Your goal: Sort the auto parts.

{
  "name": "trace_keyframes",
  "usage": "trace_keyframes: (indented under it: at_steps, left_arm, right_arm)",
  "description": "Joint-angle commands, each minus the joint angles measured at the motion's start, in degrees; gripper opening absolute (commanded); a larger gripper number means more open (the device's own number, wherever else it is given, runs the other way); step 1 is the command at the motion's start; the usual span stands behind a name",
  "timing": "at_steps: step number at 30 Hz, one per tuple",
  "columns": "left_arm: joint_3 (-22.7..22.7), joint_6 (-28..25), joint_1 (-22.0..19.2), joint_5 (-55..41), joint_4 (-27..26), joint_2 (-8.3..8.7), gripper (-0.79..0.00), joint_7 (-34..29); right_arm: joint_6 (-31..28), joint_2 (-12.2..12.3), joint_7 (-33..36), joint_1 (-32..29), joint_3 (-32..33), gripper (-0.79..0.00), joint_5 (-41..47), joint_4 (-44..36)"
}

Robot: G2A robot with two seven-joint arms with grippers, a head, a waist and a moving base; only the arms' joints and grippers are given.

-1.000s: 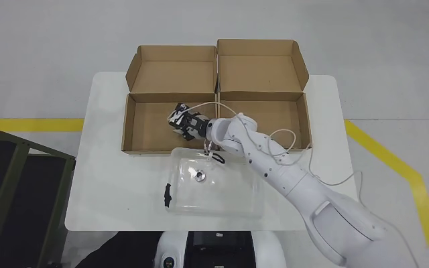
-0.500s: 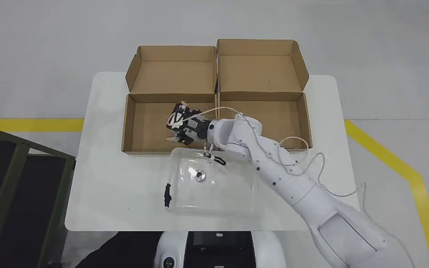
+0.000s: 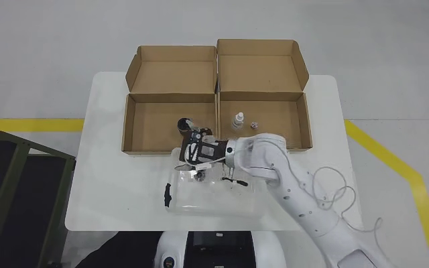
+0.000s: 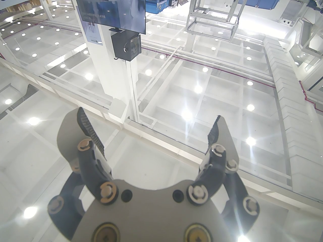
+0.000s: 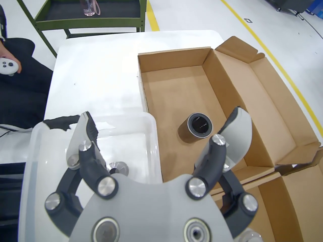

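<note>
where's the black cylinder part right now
In the top view the black cylinder sits inside the left cardboard box, near its right wall, just beyond the open right gripper.

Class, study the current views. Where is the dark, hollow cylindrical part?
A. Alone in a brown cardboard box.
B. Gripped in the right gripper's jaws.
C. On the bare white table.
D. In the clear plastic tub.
A: the dark, hollow cylindrical part lies on the floor of the brown cardboard box, while the right gripper has its jaws open and empty nearby.
</note>
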Motion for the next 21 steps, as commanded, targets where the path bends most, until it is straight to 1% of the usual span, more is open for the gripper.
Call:
trace_keyframes:
  at_steps: [1,10,15,21]
  left_arm:
    - [0.0,0.0,0.0,0.0,0.0,0.0,0.0,0.0]
    - [0.0,0.0,0.0,0.0,0.0,0.0,0.0,0.0]
    - [0.0,0.0,0.0,0.0,0.0,0.0,0.0,0.0]
    - [0.0,0.0,0.0,0.0,0.0,0.0,0.0,0.0]
  right_arm:
    - [-1.89,0.63,0.08,-1.68,1.32,0.0,-0.71,-1.48]
    - [-5.96,2.78,-0.81,-8.37,4.91,0.0,-5.21,-5.77]
    - [-7.56,3.71,-4.24,-11.8,5.62,-0.034,-9.21,-7.12]
    - [-8.71,4.33,-7.13,-13.42,4.8,-0.052,-13.12,-7.03]
